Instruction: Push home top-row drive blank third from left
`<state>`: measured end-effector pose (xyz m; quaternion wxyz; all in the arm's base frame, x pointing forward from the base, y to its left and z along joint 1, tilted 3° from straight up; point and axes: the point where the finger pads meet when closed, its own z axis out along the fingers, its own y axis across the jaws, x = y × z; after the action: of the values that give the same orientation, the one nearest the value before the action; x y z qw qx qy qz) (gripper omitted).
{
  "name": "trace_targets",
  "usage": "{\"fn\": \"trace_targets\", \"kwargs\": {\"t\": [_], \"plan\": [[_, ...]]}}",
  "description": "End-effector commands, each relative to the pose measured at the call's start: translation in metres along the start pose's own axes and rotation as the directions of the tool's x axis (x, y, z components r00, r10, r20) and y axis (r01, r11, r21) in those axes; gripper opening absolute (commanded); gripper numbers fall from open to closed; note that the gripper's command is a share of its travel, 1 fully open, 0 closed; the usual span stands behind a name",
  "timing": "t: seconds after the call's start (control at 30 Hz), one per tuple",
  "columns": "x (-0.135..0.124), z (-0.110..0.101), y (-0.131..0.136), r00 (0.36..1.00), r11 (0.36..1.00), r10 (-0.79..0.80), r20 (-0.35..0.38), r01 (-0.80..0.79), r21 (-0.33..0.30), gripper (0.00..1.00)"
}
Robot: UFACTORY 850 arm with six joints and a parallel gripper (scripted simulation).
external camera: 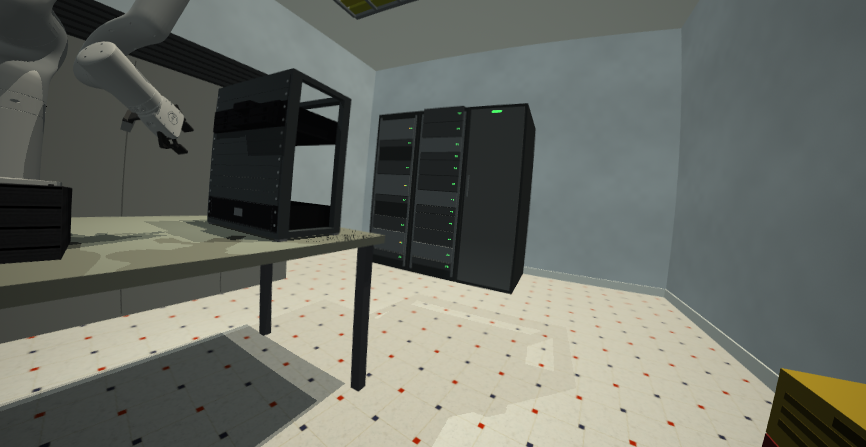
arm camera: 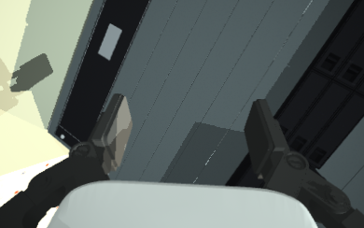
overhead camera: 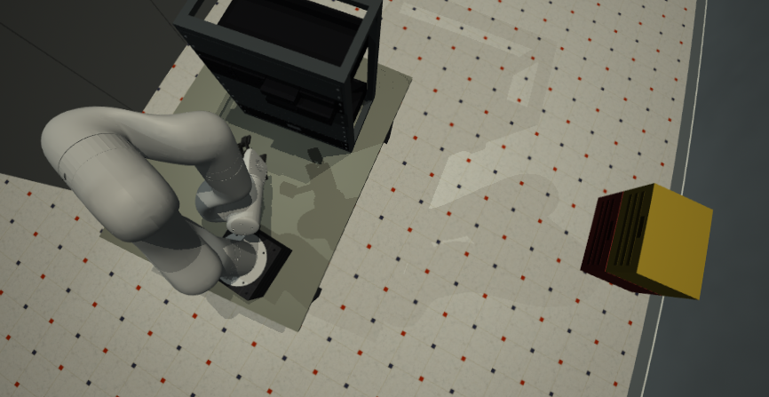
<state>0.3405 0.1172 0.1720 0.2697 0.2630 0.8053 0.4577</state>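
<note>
Tool [external camera: 176,134] fully open, fingers spread wide, nothing between them. It hangs off the slanted forearm in the air above the desk [external camera: 181,249], pointed down and toward the front of the rack [external camera: 343,140], near it but apart from it.

Rack: black open frame, standing toward the far end of the desk, close to that edge. Arm's base block [overhead camera: 277,265] sits at the opposite end.

Wrist view: grey blank panels of the rack front fill the space between the fingers; a shadow lies across them. Storage chassis [arm camera: 340,89] shows at upper right as a dark grid of drive blanks, beyond the right finger. Which blank is the top-row third one cannot be told from this angle.

Top view: a few dark blanks [overhead camera: 280,91] jut from the rack front, on the side facing the arm. The target blank cannot be singled out among them.

Off the desk: yellow box [overhead camera: 669,241] on the floor, server cabinets [external camera: 493,195] at the far wall.
</note>
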Motion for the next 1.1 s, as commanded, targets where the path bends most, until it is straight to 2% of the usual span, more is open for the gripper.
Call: {"fn": "trace_targets", "kwargs": {"t": [0.0, 0.2, 0.27, 0.6, 1.07], "plan": [[-0.020, -0.007, 0.010, 0.993, 0.996, 0.077, 0.087, -0.072, -0.059, 1.00], [-0.044, -0.017, 0.020, 0.971, 0.981, 0.162, 0.176, -0.139, -0.133, 1.00], [-0.044, -0.017, 0.020, 0.971, 0.981, 0.162, 0.176, -0.139, -0.133, 1.00], [-0.077, -0.038, 0.032, 0.918, 0.946, 0.274, 0.285, -0.205, -0.250, 1.00], [-0.104, -0.062, 0.041, 0.856, 0.903, 0.367, 0.364, -0.234, -0.360, 1.00]]}}
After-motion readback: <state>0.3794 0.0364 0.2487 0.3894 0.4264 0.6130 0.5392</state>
